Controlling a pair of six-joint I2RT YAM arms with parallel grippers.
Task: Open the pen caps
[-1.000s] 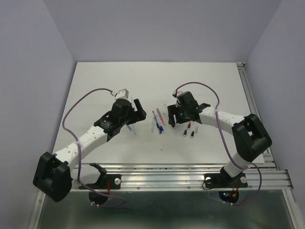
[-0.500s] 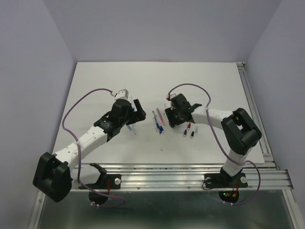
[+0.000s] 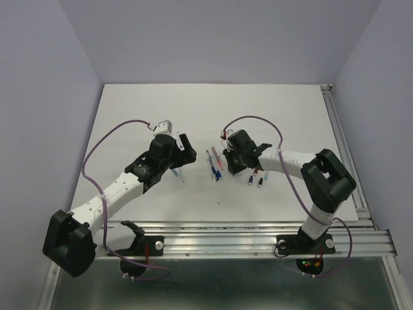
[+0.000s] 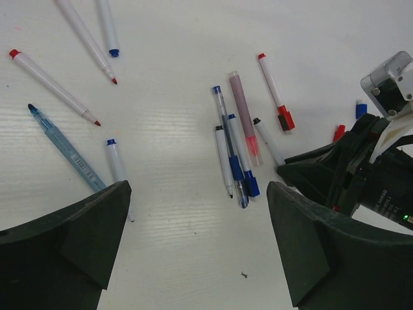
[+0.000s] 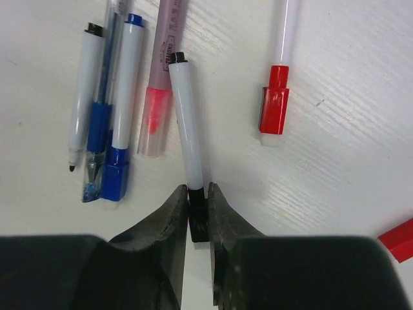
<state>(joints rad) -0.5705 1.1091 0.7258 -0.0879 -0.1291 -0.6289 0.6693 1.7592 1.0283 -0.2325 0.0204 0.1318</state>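
Observation:
My right gripper (image 5: 197, 195) is shut on the black pen cap (image 5: 198, 218) of a white-barrelled pen (image 5: 186, 123) that lies on the table. In the top view that gripper (image 3: 230, 165) sits low at the right side of a cluster of pens (image 3: 215, 166). Beside the held pen lie a pink pen (image 5: 157, 116), a pen with a blue cap (image 5: 117, 173) and a pen with a red cap (image 5: 273, 110). My left gripper (image 4: 199, 191) hangs open above bare table, with nothing between its fingers, left of the cluster (image 4: 235, 155).
Several more pens (image 4: 58, 90) lie scattered at the left, among them a translucent blue one (image 4: 64, 152). Loose caps lie right of the cluster: a blue one (image 4: 361, 110) and a red one (image 4: 339, 132). The table's aluminium rail (image 3: 245, 227) runs along the near edge.
My right gripper has moved left and down to the pen cluster and closed on the black cap. The left arm has hardly moved.

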